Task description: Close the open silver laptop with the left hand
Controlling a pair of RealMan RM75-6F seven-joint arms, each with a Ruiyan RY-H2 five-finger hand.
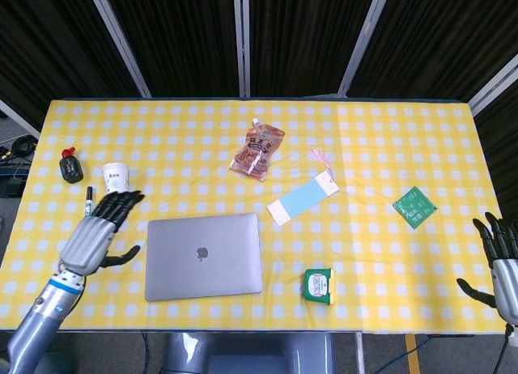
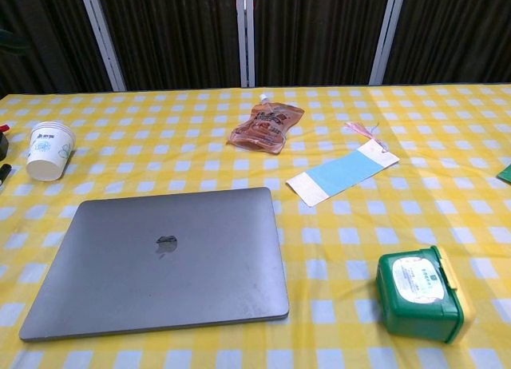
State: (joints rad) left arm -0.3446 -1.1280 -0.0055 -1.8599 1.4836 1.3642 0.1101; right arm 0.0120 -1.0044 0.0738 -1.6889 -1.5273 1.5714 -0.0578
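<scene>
The silver laptop (image 1: 203,255) lies flat with its lid down on the yellow checked table, near the front edge; the chest view shows the laptop (image 2: 164,259) with its logo facing up. My left hand (image 1: 99,231) hovers to the left of it, apart from it, fingers spread and holding nothing. Only a fingertip of it shows in the chest view. My right hand (image 1: 500,261) stays at the far right edge of the table, fingers apart and empty.
A paper cup (image 1: 116,180), a black marker (image 1: 88,210) and a small black-and-red object (image 1: 70,166) lie close to my left hand. A red pouch (image 1: 257,150), a blue strip (image 1: 302,200), a green box (image 1: 319,285) and a green card (image 1: 414,206) sit further right.
</scene>
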